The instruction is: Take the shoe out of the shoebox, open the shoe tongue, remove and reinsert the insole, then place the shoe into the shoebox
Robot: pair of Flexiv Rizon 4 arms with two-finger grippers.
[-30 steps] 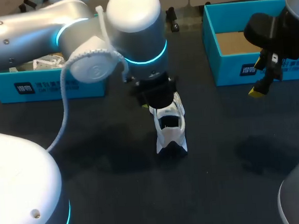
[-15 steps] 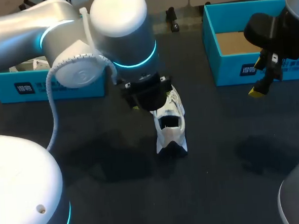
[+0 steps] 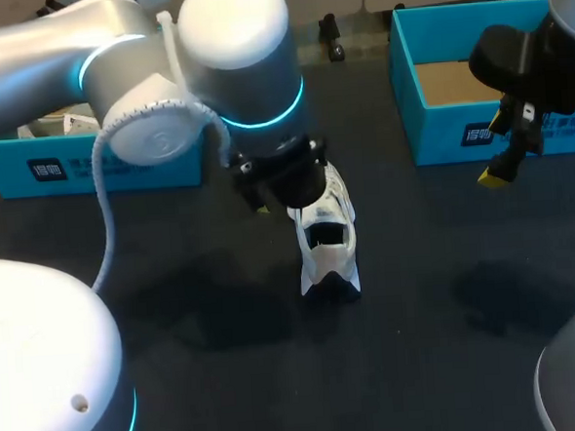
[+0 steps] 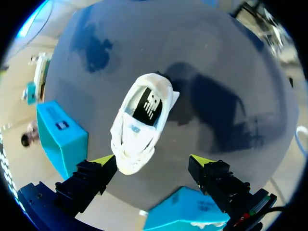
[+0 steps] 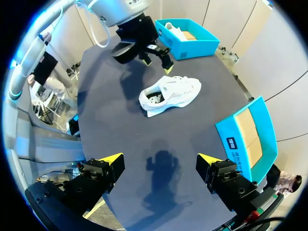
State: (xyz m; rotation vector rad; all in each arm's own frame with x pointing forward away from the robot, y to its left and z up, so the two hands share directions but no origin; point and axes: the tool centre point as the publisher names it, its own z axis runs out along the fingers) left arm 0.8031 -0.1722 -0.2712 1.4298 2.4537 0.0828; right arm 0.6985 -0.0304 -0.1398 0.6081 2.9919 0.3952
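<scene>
A white sneaker (image 3: 328,237) lies on the dark table with its opening up, showing the black insole (image 4: 150,102). My left gripper (image 4: 153,161) hangs open just above the shoe's toe end, touching nothing; in the head view the wrist hides most of it, leaving one yellow tip (image 3: 263,209) showing. The right wrist view shows the same shoe (image 5: 171,94) with the left gripper (image 5: 159,61) over its far side. My right gripper (image 3: 498,149) is open and empty, raised at the right in front of the empty blue shoebox (image 3: 474,77).
A second blue box (image 3: 89,159) holding white items stands at the back left behind my left arm. The empty box's blue wall (image 5: 243,144) is beside my right gripper (image 5: 160,159). Bare dark tabletop (image 3: 440,314) lies in front of the shoe.
My left arm has shifted a little to the left, off the top of the shoe. The shoe and the right arm have not moved.
</scene>
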